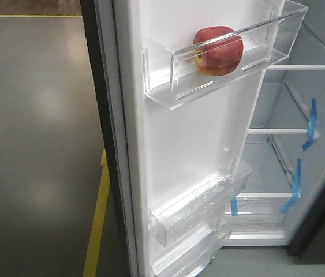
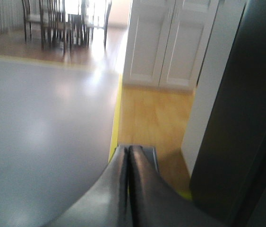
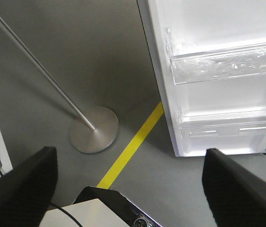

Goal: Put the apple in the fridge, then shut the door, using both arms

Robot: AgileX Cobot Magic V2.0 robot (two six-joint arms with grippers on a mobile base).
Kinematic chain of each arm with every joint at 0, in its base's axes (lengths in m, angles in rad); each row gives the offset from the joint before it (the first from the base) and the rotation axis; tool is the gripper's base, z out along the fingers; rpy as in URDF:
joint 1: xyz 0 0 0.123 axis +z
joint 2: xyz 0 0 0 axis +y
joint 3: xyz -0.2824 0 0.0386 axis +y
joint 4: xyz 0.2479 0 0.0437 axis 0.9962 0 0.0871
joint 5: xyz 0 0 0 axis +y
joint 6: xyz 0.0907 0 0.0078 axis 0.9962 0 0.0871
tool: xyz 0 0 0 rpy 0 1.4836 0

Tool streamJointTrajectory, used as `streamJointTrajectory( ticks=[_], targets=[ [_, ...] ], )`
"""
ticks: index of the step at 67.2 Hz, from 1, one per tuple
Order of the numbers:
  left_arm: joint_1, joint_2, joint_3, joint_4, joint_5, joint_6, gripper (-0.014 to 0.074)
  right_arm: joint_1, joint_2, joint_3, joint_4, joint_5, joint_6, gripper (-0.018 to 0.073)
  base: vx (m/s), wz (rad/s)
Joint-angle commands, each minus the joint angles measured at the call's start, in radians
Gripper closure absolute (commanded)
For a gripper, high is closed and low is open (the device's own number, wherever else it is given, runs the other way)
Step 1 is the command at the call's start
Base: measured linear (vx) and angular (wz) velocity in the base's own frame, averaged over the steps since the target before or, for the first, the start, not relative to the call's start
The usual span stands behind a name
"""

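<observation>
Left gripper (image 2: 127, 156): fingers pressed flat together, no gap, nothing between them. In its wrist view it sits bottom centre, over the edge where the grey floor (image 2: 43, 137) meets a yellow line (image 2: 115, 127). A dark grey panel (image 2: 246, 118) fills the right side of that view, close beside the gripper. Can't tell whether they touch.

Right gripper (image 3: 128, 152): spread wide, fingers (image 3: 24, 189) at the lower left and lower right corners of its view. It holds nothing and touches nothing, with floor and the yellow stripe (image 3: 133, 146) between the fingers.

The apple (image 1: 217, 51) is in the top clear bin (image 1: 168, 86) on the door (image 1: 191, 144), upper centre of the front view. It lies tilted, resting on the bin floor behind the clear front wall.

The door stands open, white lining towards the camera and the dark outer edge (image 1: 93, 86) to its left. Two more clear bins (image 1: 200, 202) sit lower down, with nothing in them that I can see.

The fridge (image 1: 277, 104) interior shows at the right of the frame: white shelves (image 1: 280, 131) with blue tape strips (image 1: 312, 124) on the right wall.

In the right wrist view, the lower door bins (image 3: 227, 61) are upper right. A metal pole on a round base (image 3: 94, 136) stands on the floor left of the door's bottom corner, apart from it.

Far end of the left wrist view: white cupboard doors (image 2: 170, 42), wood floor (image 2: 151, 113), and chairs (image 2: 62, 21) at upper left.
</observation>
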Motion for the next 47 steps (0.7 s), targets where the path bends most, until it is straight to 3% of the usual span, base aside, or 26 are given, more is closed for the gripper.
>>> streamJointTrajectory(
  ticks=[1,19,30,38,47],
  targets=[
    [-0.002,0.166,-0.148,-0.003,0.044,0.036,0.0603,0.0,0.01,-0.021,0.041,-0.036,-0.007,-0.0035,0.0,0.0],
    [-0.002,0.567,-0.461,-0.005,0.334,0.13,0.0603,0.0,0.01,-0.021,0.041,-0.036,-0.007,-0.0035,0.0,0.0],
    [-0.002,0.757,-0.613,-0.022,0.433,0.153,0.0603,0.0,0.01,-0.021,0.041,-0.036,-0.007,-0.0035,0.0,0.0],
    [-0.002,0.87,-0.708,-0.091,0.472,0.167,0.0603,0.0,0.01,-0.021,0.041,-0.036,-0.007,-0.0035,0.0,0.0],
    [-0.002,0.969,-0.794,-0.254,0.476,0.286,0.0603,0.0,0.01,-0.021,0.041,-0.036,-0.007,-0.0035,0.0,0.0]
  ],
)
